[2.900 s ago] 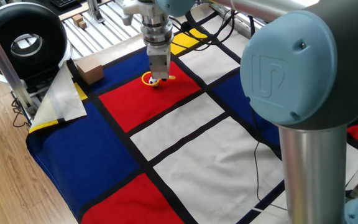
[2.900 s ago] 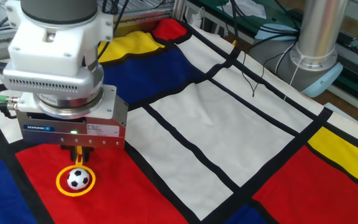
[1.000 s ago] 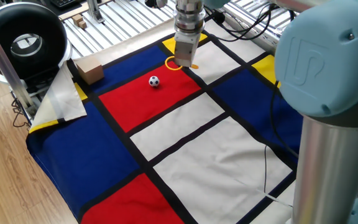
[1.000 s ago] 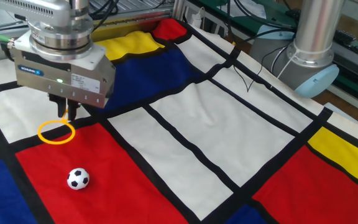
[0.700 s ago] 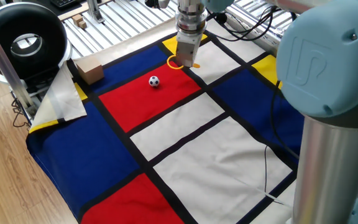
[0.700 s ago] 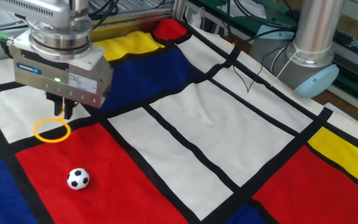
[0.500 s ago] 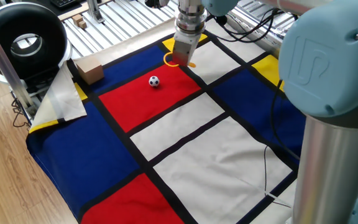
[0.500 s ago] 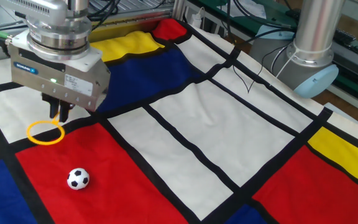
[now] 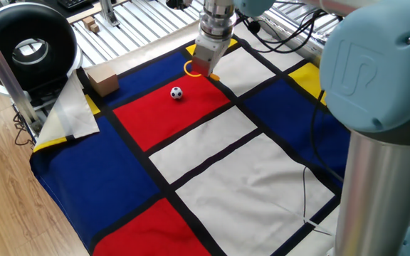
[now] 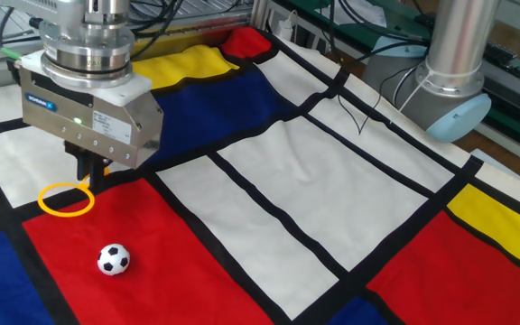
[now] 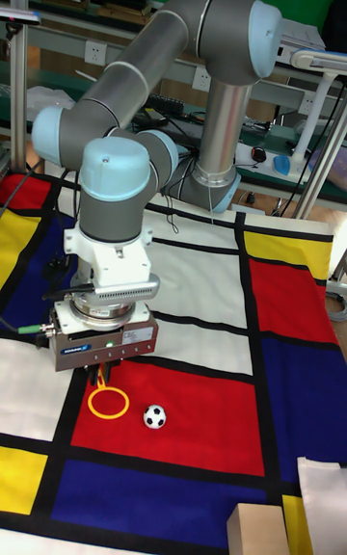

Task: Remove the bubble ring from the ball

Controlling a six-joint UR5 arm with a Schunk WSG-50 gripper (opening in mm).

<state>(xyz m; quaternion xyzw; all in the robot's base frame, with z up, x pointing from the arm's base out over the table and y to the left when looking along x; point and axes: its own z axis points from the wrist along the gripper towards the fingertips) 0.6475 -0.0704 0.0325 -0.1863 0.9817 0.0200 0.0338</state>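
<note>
Colour-blocked cloth (image 10: 269, 181) in red, white, blue and yellow squares with black borders covers the bench, with aluminium rails and cables behind it. On a red square sits the tiny white ball with black soccer patches (image 10: 113, 259) (image 9: 176, 92) (image 11: 154, 415), free on the cloth with nothing around it. The thin yellow-orange plastic bubble ring (image 10: 65, 199) (image 9: 192, 68) (image 11: 108, 402) is near the ball but clear of it, at the red square's edge by a black border; whether it touches the cloth or hangs just above it I cannot tell. The two-finger gripper (image 10: 88, 169) (image 11: 99, 379) stands over the ring's short handle, jaws clenched on that handle with the loop sticking out to the side.

By the look of it, the ring is very light and stiff but thin, so it could flex or twist between the jaws if squeezed off-centre; smooth plastic may also slip. The straight handle is the sensible place to hold, since the loop offers only a narrow wire-like rim. Judging from how things lie, the separation is essentially done, and what remains is setting the ring down apart from the ball, which would roll at a slight nudge.
</note>
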